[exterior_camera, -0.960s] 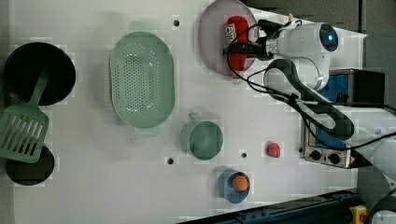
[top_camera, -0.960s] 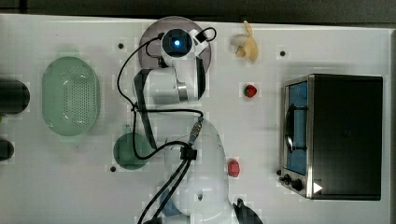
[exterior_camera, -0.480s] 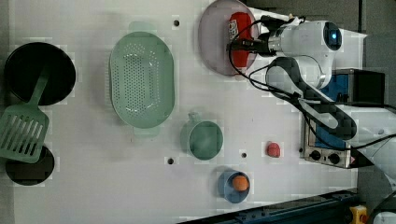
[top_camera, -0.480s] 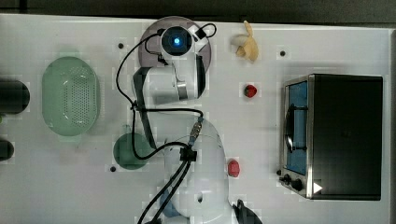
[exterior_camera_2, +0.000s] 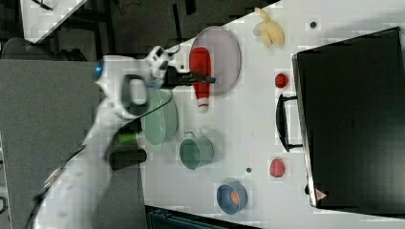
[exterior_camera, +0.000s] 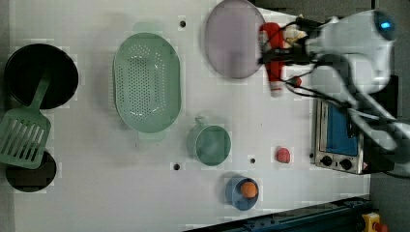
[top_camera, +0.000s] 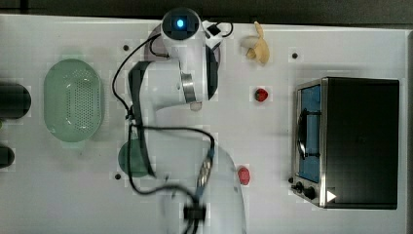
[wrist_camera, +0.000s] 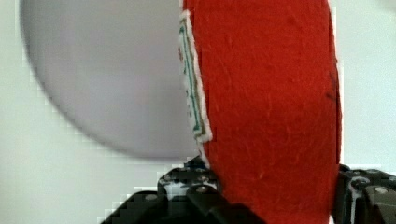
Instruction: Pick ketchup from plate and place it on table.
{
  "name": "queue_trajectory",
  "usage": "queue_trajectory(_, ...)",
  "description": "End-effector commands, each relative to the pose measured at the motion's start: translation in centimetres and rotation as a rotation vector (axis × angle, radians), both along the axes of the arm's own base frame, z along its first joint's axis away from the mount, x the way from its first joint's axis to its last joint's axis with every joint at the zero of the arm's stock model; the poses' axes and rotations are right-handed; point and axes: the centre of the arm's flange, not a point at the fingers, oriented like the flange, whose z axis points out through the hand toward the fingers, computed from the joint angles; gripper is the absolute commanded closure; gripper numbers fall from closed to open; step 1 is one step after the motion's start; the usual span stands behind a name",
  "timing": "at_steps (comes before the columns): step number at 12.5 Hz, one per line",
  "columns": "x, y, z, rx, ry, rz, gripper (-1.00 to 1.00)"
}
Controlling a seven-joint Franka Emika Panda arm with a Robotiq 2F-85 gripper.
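White tabletop [exterior_camera: 96,193] with small dark holes spreads under my arm; dark floor lies past its edge in the right view. My gripper [exterior_camera_2: 203,78] is clamped on the red felt ketchup bottle [exterior_camera_2: 200,67], lifted above the round lilac-grey plate [exterior_camera: 232,38]. A white-edged label with green stitching [wrist_camera: 191,88] runs along the bottle; I cannot read its writing. The plate sits close to the table's edge. Bare tabletop lies between the plate and the green perforated oval basket [exterior_camera: 146,82]; a strawberry lies between the plate and the black-and-steel toaster oven [top_camera: 348,141].
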Motion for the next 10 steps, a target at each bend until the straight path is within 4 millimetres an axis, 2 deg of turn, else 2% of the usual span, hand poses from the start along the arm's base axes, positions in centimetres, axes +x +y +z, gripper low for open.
queue_trajectory(1, -0.4, -2.4, 12.4, -0.032, -0.072, -0.133, -0.20)
queue_trajectory(3, -2.7, -3.9, 14.6, -0.053, -0.037, -0.291, -0.20)
queue_trajectory(5, -5.1, -5.0, 15.7, -0.069, -0.036, -0.411, -0.20)
queue_trajectory(7, -7.9, -5.8, 15.4, -0.085, -0.018, -0.457, -0.20)
queue_trajectory(10, -11.1, -6.9, 13.3, -0.060, -0.064, -0.482, -0.20)
